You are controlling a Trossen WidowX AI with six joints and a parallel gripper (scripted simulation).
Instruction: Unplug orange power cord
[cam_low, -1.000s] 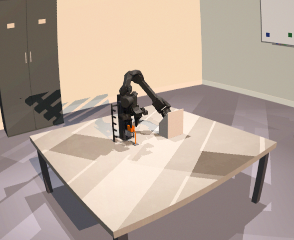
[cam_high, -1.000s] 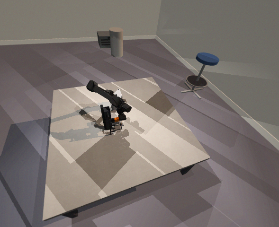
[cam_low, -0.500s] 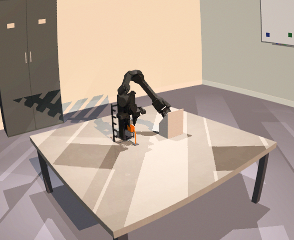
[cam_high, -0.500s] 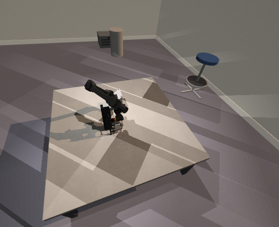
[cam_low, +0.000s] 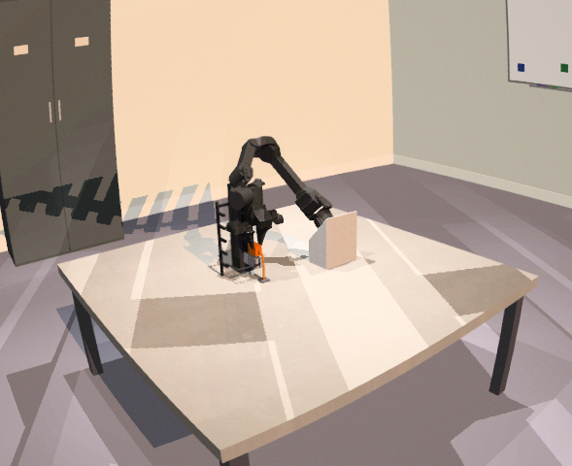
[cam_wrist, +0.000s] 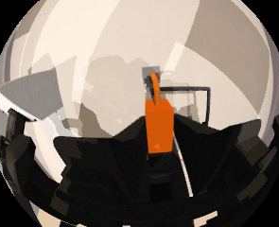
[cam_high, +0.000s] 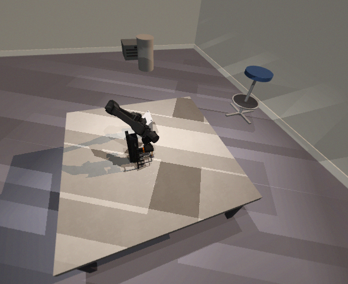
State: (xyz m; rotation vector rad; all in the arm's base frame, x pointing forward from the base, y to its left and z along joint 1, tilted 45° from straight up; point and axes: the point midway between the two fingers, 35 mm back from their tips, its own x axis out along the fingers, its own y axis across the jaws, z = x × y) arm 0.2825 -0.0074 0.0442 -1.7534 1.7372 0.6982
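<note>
Arm bent over from its base behind the pale wedge-shaped block (cam_low: 335, 239), wrist pointing down at the upright black power strip (cam_low: 236, 246) that stands near the middle of the table (cam_low: 355, 320). Gripper (cam_low: 259, 243) sits right against the strip's face, at the orange plug (cam_low: 253, 249). In the wrist view the orange plug (cam_wrist: 158, 125) fills the centre of the frame, flanked closely on both sides by the dark fingers, which stand narrow and press on its body: the gripper is closed on the plug. From the plug the orange power cord (cam_low: 262, 264) drops almost straight down in the exterior view and ends at a small grey pad (cam_low: 264, 280) on the table, just in front of the strip's foot. The wrist view shows the same cord (cam_wrist: 154, 86) running away from the plug toward a small grey square (cam_wrist: 152, 74) on the pale surface. Whether the plug's prongs are seated in the strip or already clear of it cannot be told; the contact is hidden by the gripper body. Top view: arm (cam_high: 127, 117) reaches over the strip (cam_high: 133, 147), only a sliver of orange (cam_high: 143, 149) visible beside the wrist. Background in the exterior view: dark double-door cabinet (cam_low: 52, 125) at the left wall, whiteboard (cam_low: 552, 45) at upper right.
</note>
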